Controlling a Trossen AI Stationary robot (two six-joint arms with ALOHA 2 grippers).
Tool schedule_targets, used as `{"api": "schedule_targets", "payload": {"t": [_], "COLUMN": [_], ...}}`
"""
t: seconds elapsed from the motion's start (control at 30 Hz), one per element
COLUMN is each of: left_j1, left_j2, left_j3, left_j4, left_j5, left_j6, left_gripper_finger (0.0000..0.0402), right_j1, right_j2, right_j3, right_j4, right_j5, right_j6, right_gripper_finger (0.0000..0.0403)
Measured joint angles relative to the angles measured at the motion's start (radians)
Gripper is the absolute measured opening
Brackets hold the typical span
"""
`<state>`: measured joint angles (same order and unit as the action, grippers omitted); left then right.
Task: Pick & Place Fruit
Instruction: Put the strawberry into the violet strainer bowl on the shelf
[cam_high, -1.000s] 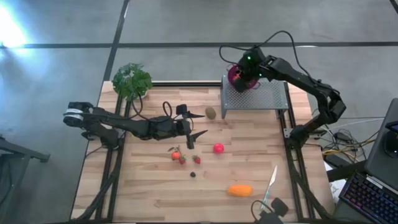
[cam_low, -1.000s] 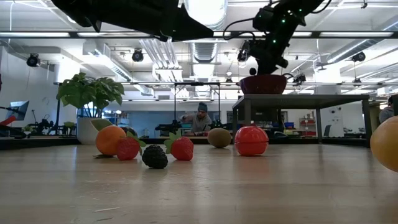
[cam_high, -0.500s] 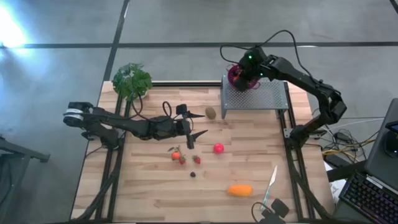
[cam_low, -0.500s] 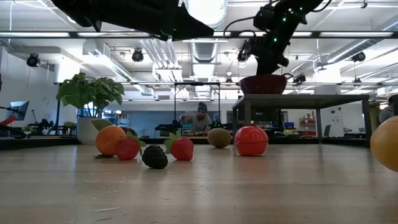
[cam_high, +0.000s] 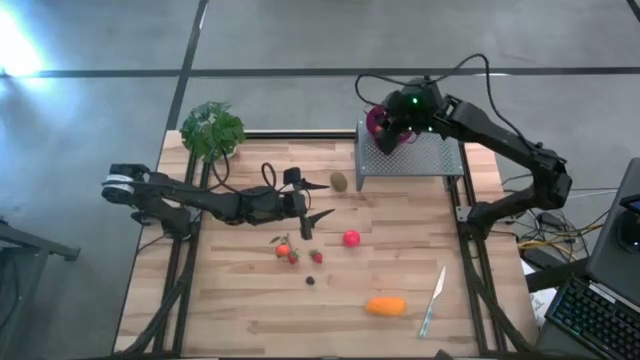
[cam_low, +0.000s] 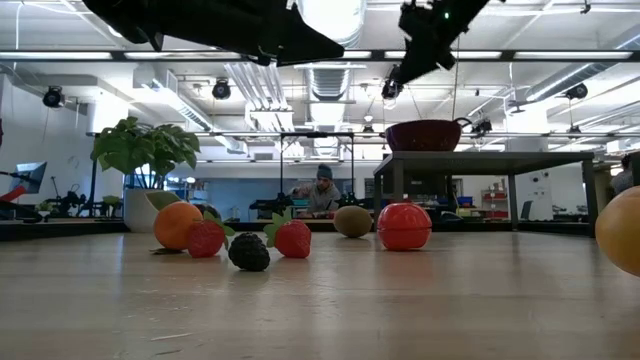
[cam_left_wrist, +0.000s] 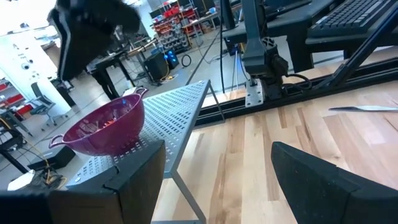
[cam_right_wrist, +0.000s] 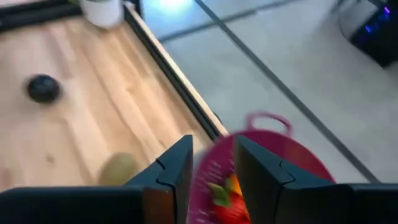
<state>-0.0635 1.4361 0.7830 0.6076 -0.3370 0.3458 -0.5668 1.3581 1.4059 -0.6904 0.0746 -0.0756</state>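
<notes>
Toy fruit lies on the wooden table: a kiwi (cam_high: 340, 181), a pink-red ball (cam_high: 351, 238), a small orange (cam_high: 283, 250), two strawberries (cam_high: 293, 258) (cam_high: 316, 256), a dark berry (cam_high: 310, 280) and an oblong orange piece (cam_high: 386, 305). A purple bowl (cam_high: 376, 120) stands on a perforated metal stand (cam_high: 415, 158) and holds a strawberry (cam_right_wrist: 222, 194) and something orange. My right gripper (cam_high: 388, 135) is open above the bowl, high over it in the low view (cam_low: 422, 48). My left gripper (cam_high: 320, 199) hangs wide open over the table between kiwi and ball. A dark plum (cam_right_wrist: 43, 88) rests on the wood.
A green leafy plant (cam_high: 212, 130) stands at the far left corner. A slim pale knife (cam_high: 433, 298) lies near the right near corner. Bare wood shows along the near edge and at the near left. A person (cam_low: 322, 190) is in the room far behind.
My right gripper has risen from just above the purple bowl to well clear of it, and its arm has swung slightly toward the table's right. The bowl and the fruit on the table have stayed put.
</notes>
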Motion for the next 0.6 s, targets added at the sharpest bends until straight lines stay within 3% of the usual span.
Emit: {"api": "schedule_targets", "payload": {"t": [0.6], "left_j1": [-0.001], "left_j2": [0.000], "left_j3": [0.000], "left_j4": [-0.053], "left_j5": [0.000], "left_j6": [-0.037], "left_gripper_finger": [0.0296], "right_j1": [0.397], "right_j2": [-0.016], "right_j3": [-0.032], "right_j4": [0.031], "right_j5": [0.004], "right_j6": [0.082], "right_gripper_finger": [0.0055]}}
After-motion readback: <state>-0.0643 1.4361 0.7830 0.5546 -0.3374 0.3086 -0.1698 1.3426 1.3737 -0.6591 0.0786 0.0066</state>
